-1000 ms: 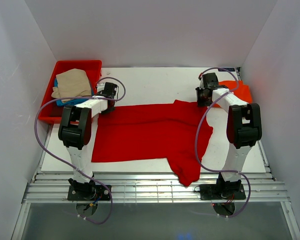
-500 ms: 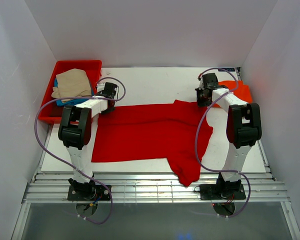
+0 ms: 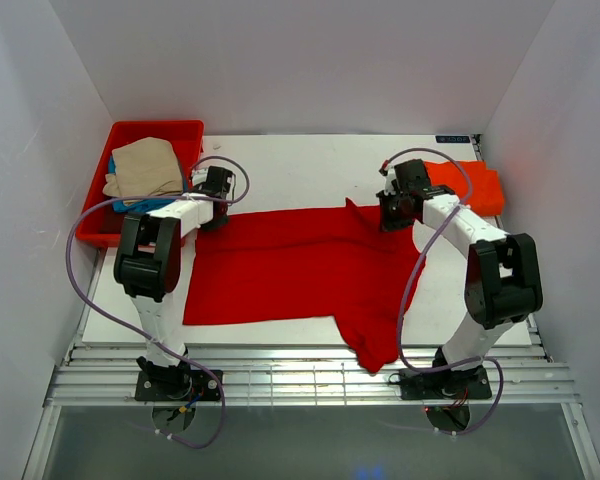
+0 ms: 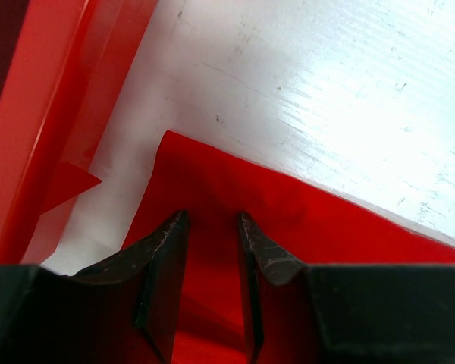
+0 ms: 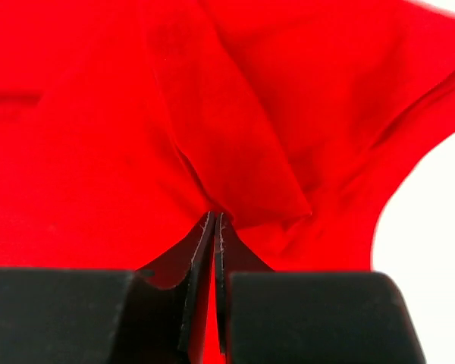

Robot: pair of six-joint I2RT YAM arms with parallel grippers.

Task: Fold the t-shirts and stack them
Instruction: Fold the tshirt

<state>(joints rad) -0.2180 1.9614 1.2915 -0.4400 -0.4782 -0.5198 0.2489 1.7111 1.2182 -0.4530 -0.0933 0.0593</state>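
A bright red t-shirt lies spread across the white table, one sleeve hanging over the near edge. My right gripper is at its far right edge, shut on a pinched fold of the red cloth, as the right wrist view shows. My left gripper sits at the shirt's far left corner. Its jaws stand apart over that corner in the left wrist view. An orange-red t-shirt lies folded at the far right.
A red plastic tray stands at the far left, holding a crumpled beige shirt on top of a blue one. Its wall runs close beside my left gripper. White walls enclose the table on three sides.
My right gripper has shut on the red shirt's far edge and moved left and nearer, off the orange-red shirt. The left arm has not moved.
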